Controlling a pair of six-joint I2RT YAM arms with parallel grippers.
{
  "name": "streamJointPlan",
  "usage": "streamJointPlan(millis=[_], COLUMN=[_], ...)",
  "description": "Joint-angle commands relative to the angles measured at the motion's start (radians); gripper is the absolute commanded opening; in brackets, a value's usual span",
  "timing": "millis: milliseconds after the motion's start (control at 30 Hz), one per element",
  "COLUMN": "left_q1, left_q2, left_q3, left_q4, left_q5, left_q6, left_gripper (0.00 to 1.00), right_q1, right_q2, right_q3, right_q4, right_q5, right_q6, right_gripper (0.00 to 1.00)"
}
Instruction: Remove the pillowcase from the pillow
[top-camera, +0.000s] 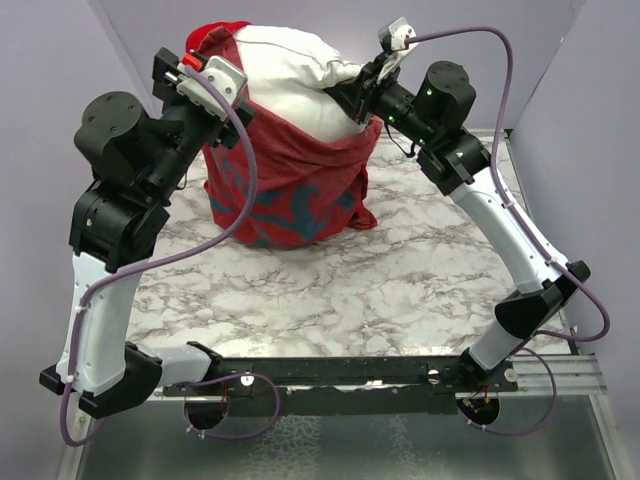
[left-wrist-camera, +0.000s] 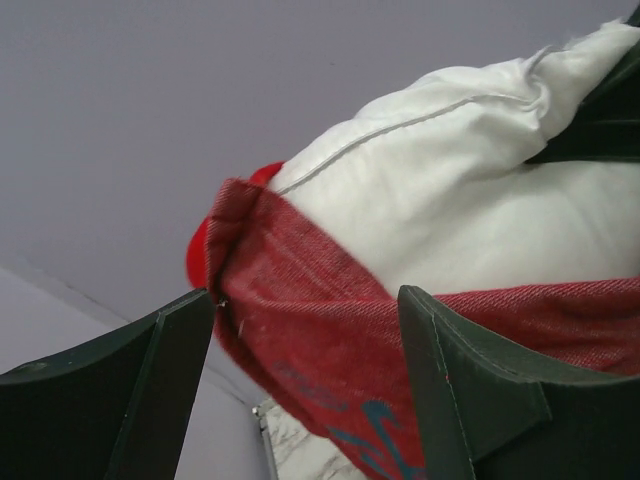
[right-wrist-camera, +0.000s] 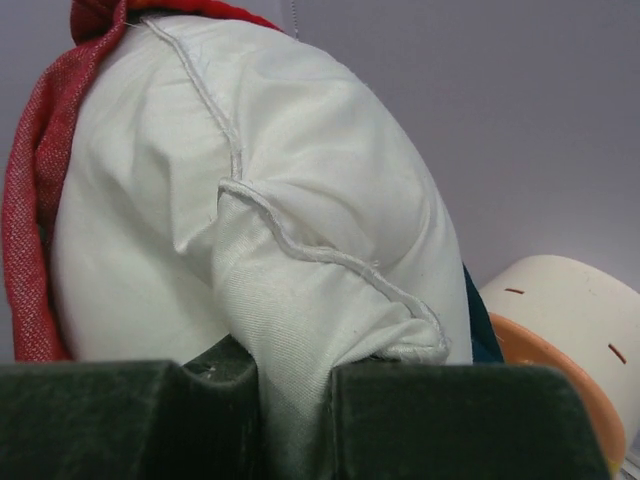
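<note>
The white pillow (top-camera: 290, 75) stands upright at the back of the table, its top half bare. The red pillowcase (top-camera: 285, 190) is bunched round its lower half. My left gripper (top-camera: 198, 64) is at the case's upper left edge. In the left wrist view this gripper (left-wrist-camera: 310, 335) is open, and the red pillowcase (left-wrist-camera: 320, 330) lies loose in the gap below the pillow (left-wrist-camera: 470, 190). My right gripper (top-camera: 354, 90) is at the pillow's upper right corner. There it (right-wrist-camera: 295, 400) is shut on a pinched fold of the pillow (right-wrist-camera: 270, 200). The pillowcase's (right-wrist-camera: 30, 230) edge shows at the left.
The marble tabletop (top-camera: 330, 290) is walled in purple at the back and sides. A cream-and-orange object (right-wrist-camera: 560, 320) stands behind the pillow on the right. A black rail (top-camera: 350, 375) with the arm bases runs along the near edge.
</note>
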Motion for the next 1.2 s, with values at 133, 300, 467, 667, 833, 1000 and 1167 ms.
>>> streamJointPlan(millis=[133,300,467,667,833,1000,1167], left_q1=[-0.001,0.001,0.027,0.098,0.21,0.239,0.24], left_q2=[-0.043,0.05,0.176,0.157,0.101,0.018,-0.015], left_q3=[-0.039,0.033,0.222,0.169,0.117,0.042,-0.041], left_q4=[0.08,0.031,-0.092,-0.059,-0.035,-0.013,0.008], left_q5=[-0.151,-0.148,-0.178,-0.179,-0.14,-0.071,-0.077], left_q6=[-0.054,-0.189,-0.243,-0.244,-0.214,-0.2,-0.19], left_gripper=[0.77,0.77,0.74,0.64,0.55,0.57,0.51], right_q1=[0.003,0.003,0.003,0.003,0.003,0.003,0.003], right_q2=[-0.061,-0.101,-0.148,-0.182,-0.187,-0.168,-0.155], right_q3=[-0.056,-0.11,-0.164,-0.198,-0.19,-0.166,-0.148], right_q4=[-0.004,-0.003,-0.009,-0.019,-0.054,-0.075,-0.087], right_q5=[-0.005,-0.024,0.003,0.005,0.047,0.045,0.04], right_q6=[0.06,0.088,0.084,0.081,0.064,0.07,0.08], right_gripper=[0.01,0.01,0.01,0.01,0.01,0.01,0.01])
